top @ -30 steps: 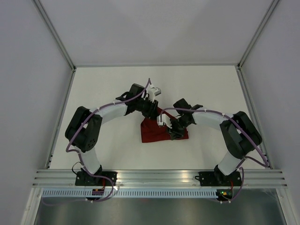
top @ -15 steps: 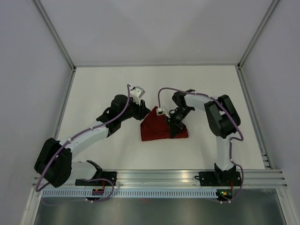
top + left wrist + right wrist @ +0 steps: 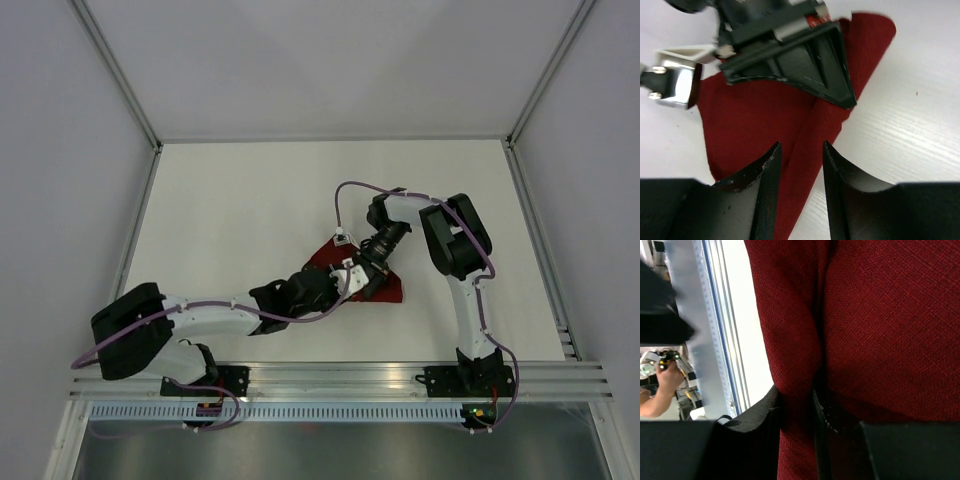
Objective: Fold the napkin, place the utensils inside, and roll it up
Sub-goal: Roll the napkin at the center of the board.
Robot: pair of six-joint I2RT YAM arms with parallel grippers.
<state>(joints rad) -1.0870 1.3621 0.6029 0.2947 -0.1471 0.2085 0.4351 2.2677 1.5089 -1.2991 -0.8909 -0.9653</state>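
Observation:
The dark red napkin point(image 3: 392, 290) lies bunched in a rough triangle at the middle of the table, with a raised rolled fold point(image 3: 815, 130) along one side. My right gripper point(image 3: 796, 394) comes down on it from behind and is shut on that fold point(image 3: 790, 340), cloth pinched between both fingers. My left gripper point(image 3: 800, 150) reaches in low from the near left and stands open, its fingertips point(image 3: 774, 150) hovering above the napkin just short of the right gripper's black body point(image 3: 790, 55). The utensils are out of view.
White table point(image 3: 230, 200) surrounds the napkin, with white walls on three sides. An aluminium rail point(image 3: 330, 375) runs along the near edge by the arm bases. The left forearm point(image 3: 220, 312) lies low across the front of the table.
My left arm has swung from the napkin's far left corner round to its near side and stretched out low. The right gripper has stayed on the cloth, and the napkin looks much the same.

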